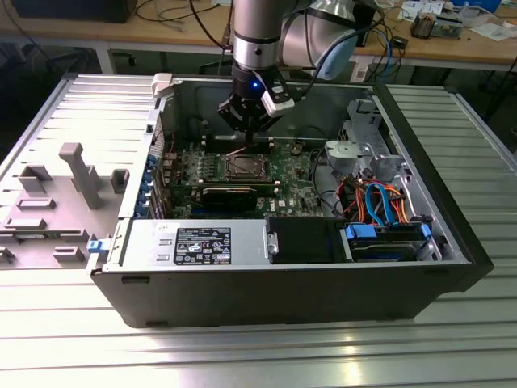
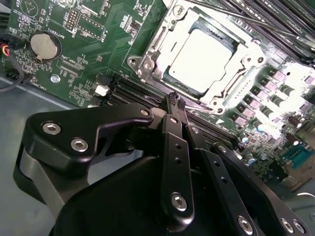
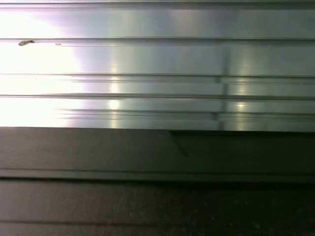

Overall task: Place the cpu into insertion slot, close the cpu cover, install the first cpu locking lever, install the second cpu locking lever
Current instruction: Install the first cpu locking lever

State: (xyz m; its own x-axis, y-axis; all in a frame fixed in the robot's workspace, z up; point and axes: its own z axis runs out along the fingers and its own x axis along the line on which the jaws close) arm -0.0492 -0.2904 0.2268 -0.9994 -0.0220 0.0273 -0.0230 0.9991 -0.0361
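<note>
The open case (image 1: 283,283) leaves wide room above the board (image 2: 98,29), so the arm hangs overhead clear of the walls. Just beyond the fingertips sits the insertion slot (image 2: 142,64). Its cover (image 2: 241,86) appears to lie flat round the cpu (image 2: 199,61), which rests seated in the recess. The gripper (image 2: 175,101) hovers at the slot's near edge, its fingers (image 2: 173,128) pressed together with nothing between them (a slim profile probably suits the tight gap over the memory slots (image 2: 133,91)).
</note>
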